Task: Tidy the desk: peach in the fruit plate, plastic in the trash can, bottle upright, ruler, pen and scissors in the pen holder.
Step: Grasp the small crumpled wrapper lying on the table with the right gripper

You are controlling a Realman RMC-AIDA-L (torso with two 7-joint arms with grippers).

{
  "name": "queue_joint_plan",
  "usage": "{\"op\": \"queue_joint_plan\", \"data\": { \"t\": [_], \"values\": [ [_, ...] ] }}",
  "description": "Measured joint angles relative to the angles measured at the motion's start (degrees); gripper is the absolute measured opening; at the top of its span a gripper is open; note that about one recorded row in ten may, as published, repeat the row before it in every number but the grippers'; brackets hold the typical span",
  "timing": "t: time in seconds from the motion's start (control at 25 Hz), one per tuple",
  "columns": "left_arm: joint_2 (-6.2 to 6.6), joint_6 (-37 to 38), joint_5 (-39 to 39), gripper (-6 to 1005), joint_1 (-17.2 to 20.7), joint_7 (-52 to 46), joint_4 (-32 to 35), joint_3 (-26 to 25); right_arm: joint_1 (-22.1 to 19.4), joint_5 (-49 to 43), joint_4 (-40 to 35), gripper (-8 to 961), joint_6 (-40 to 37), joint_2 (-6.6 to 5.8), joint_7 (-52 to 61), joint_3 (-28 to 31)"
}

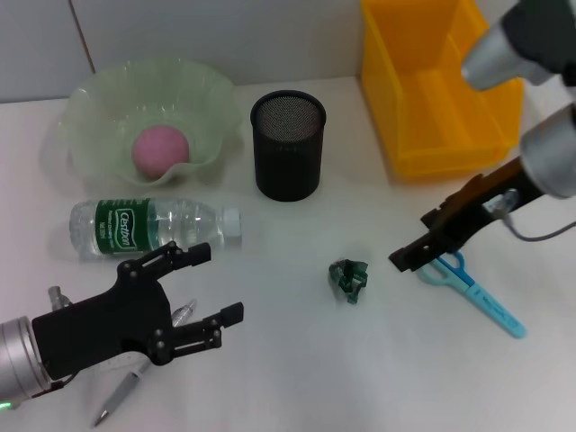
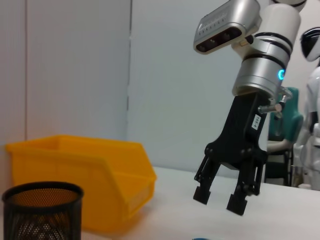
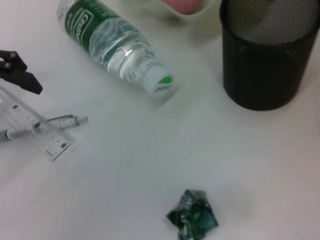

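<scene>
A pink peach point(image 1: 162, 149) lies in the pale green fruit plate point(image 1: 94, 99). The clear bottle point(image 1: 153, 225) lies on its side in front of the plate. A crumpled green plastic point(image 1: 349, 280) sits mid-table. My left gripper point(image 1: 216, 284) hovers open over the pen point(image 1: 120, 394) and the clear ruler point(image 3: 35, 127), which lie crossed. My right gripper point(image 1: 407, 257) hangs open just above the handles of the blue scissors point(image 1: 475, 292); the left wrist view shows this right gripper point(image 2: 218, 200) with its fingers apart. The black mesh pen holder point(image 1: 288, 144) stands upright with nothing showing inside.
A yellow bin point(image 1: 441, 85), the trash can, stands at the back right, behind my right arm. The bottle's cap end point(image 3: 160, 85) points toward the pen holder point(image 3: 267, 55). White table surface surrounds the plastic point(image 3: 192, 220).
</scene>
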Motion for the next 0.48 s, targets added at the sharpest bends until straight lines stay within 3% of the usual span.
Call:
{"op": "queue_joint_plan", "data": {
  "t": [0.48],
  "values": [
    [-0.04,-0.7,0.2,858,-0.3,0.1,0.4,-0.1,4.4,-0.2,10.6,813,10.3,0.2,5.7,-10.8]
  ]
}}
